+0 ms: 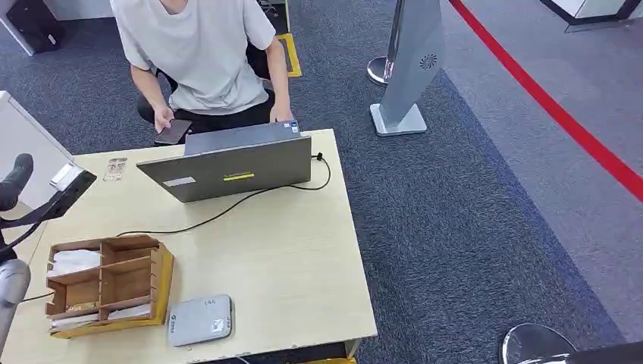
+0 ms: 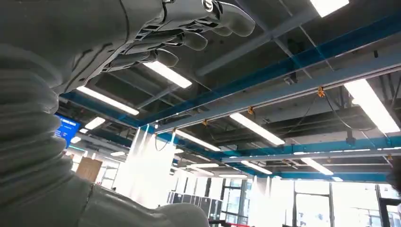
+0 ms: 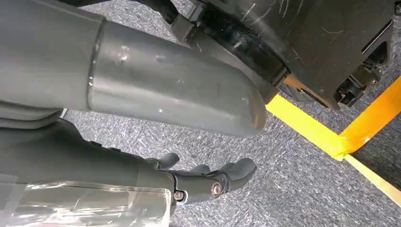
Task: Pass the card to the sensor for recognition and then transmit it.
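Observation:
The grey flat sensor (image 1: 200, 319) lies near the table's front edge, beside a wooden compartment box (image 1: 155, 282). Pale cards (image 1: 74, 262) lie in the box's far-left compartment, and more sit along its front. My left hand (image 1: 53, 193) is raised at the table's left edge, well above and left of the box. In the left wrist view the left hand (image 2: 156, 42) faces the ceiling, its fingers loosely curled and apart from the thumb, with nothing between them. My right hand (image 3: 208, 182) hangs low over the carpet, empty, its fingers slightly bent.
An open grey laptop (image 1: 231, 167) stands at the table's far side, its black cable (image 1: 227, 211) trailing across the top. A seated person (image 1: 201, 53) behind it holds a phone (image 1: 173, 131). A small patterned item (image 1: 115, 168) lies far left. A sign stand (image 1: 406, 76) and red barrier belt (image 1: 561, 114) are to the right.

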`<state>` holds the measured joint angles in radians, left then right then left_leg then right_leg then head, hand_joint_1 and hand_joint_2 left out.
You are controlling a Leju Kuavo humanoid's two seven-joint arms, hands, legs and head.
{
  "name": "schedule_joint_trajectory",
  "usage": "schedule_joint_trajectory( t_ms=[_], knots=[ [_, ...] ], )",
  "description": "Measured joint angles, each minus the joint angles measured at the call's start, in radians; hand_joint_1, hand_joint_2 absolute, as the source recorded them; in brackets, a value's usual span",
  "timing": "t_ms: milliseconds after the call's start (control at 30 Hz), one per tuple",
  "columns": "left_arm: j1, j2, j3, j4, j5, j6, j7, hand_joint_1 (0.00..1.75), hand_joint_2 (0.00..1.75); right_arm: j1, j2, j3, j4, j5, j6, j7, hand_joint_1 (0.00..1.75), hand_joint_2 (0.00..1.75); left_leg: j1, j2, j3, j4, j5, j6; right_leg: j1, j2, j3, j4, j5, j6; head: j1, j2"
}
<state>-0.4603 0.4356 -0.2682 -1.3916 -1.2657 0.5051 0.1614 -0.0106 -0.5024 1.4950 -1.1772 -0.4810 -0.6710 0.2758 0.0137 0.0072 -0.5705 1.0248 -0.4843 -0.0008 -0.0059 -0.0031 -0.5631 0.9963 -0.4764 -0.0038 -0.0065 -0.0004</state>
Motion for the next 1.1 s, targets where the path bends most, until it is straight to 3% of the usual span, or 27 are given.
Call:
schedule_joint_trajectory(
  t_ms=[1100],
  knots=[
    [0.0, 0.0, 0.0, 0.0, 0.0, 0.0, 0.0, 0.0, 1.75, 0.0, 0.0, 0.0, 0.0, 0.0, 0.0, 0.0, 0.0, 0.0, 0.0, 0.0, 0.0, 0.0, 0.0, 0.0, 0.0, 0.0, 0.0, 0.0, 0.0, 0.0, 0.0, 0.0]
  ],
)
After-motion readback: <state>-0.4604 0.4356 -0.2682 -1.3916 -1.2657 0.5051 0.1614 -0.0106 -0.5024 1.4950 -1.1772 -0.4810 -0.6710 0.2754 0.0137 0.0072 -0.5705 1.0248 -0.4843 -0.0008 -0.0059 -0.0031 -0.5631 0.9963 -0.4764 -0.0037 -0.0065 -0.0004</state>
